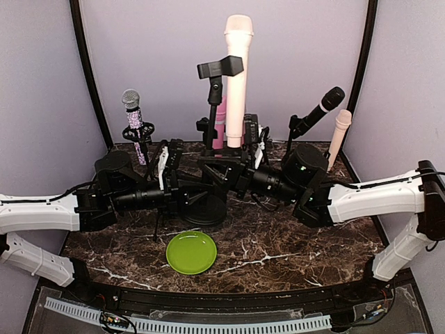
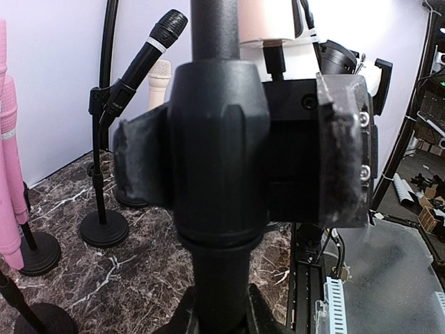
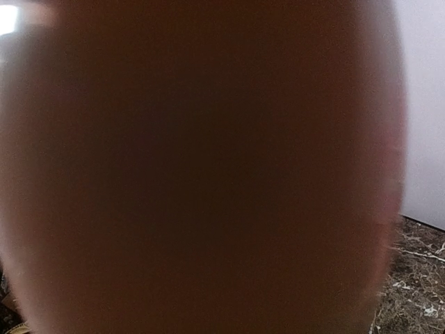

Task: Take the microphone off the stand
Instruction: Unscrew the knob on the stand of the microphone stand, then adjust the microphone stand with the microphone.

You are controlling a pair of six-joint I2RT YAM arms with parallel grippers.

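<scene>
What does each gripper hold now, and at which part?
The left gripper clamps the stand just below its thick collar. The right gripper appears to hold the stand at its thick collar.

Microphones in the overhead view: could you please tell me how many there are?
5: a glittery microphone back left, a tall pale microphone centre, a pink microphone beside it, a black microphone right, a cream microphone far right. More may be hidden.
</scene>
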